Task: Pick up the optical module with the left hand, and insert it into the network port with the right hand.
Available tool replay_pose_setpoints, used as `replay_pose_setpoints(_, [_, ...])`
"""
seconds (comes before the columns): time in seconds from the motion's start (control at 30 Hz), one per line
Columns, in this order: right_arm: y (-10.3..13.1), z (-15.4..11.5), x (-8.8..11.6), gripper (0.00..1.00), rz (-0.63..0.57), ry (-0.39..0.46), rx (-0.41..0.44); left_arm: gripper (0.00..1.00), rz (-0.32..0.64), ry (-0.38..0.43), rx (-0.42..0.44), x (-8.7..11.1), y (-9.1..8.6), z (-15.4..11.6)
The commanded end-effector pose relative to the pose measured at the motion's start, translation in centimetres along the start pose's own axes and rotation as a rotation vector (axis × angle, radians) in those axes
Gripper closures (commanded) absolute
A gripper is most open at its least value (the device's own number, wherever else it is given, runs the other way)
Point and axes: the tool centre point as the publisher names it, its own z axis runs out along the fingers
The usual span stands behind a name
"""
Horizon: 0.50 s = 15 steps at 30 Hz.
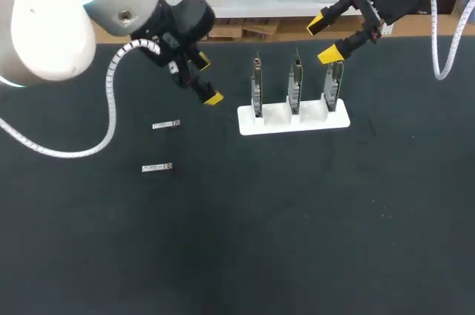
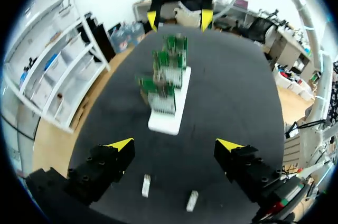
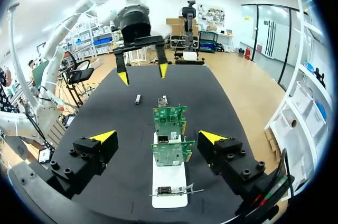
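Observation:
Two small silver optical modules lie flat on the black table left of a white stand that holds three upright network cards. My left gripper hangs open just above and right of the modules, holding nothing. In the left wrist view both modules lie under its gripper, with the stand ahead. My right gripper is open and empty, above and behind the stand's right card. In the right wrist view the cards stand under and ahead of the gripper.
The black table is bare in front of the stand and on the right. The table's far edge runs close behind the cards. Each wrist view shows the other gripper beyond the stand: right gripper, left gripper.

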Motion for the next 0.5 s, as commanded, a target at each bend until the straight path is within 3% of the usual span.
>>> replay_pose_setpoints(0.03, [0.2,0.0,0.0,0.0,-0.001,0.0,0.005,0.0,-0.054,0.18,-0.083,2.2,-0.6,-1.4])
replay_pose_setpoints(0.17, [0.2,0.0,0.0,0.0,-0.001,0.0,0.005,0.0,-0.038,0.278,-0.061,3.8,0.1,-1.3])
replay_pose_setpoints(0.33, [0.2,0.0,0.0,0.0,-0.001,0.0,0.005,0.0,-0.04,0.389,0.025,6.0,1.2,-0.4])
replay_pose_setpoints(0.5, [0.2,0.0,0.0,0.0,-0.001,0.0,0.005,0.0,-0.026,0.445,0.1,8.0,2.5,0.7])
